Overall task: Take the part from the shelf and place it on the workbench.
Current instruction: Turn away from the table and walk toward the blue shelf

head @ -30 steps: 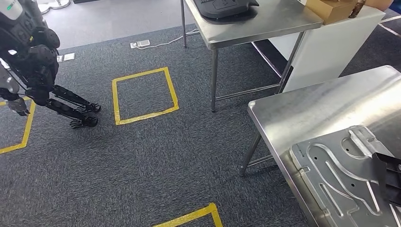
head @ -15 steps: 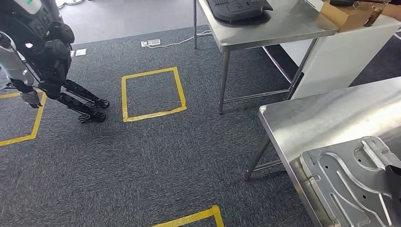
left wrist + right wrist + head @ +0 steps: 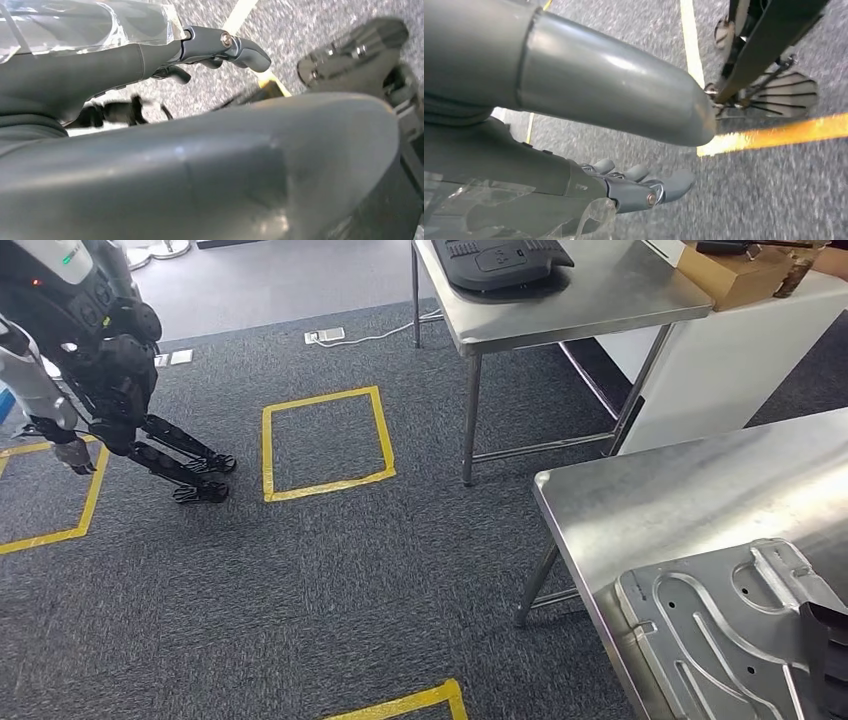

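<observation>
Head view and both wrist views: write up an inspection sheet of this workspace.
Surface: steel workbench, shiny, carrying the part.
Job's things: stamped metal part lies flat near the workbench's corner; a dark item overlaps its edge, and I cannot tell what it is.
Clutter: black device on a second steel table; cardboard box on a white cabinet.
Hands: left hand and right hand hang over carpet, holding nothing.
Cables: white cable runs to a floor socket.
Surroundings: dark carpet, yellow tape square, another humanoid robot.
</observation>
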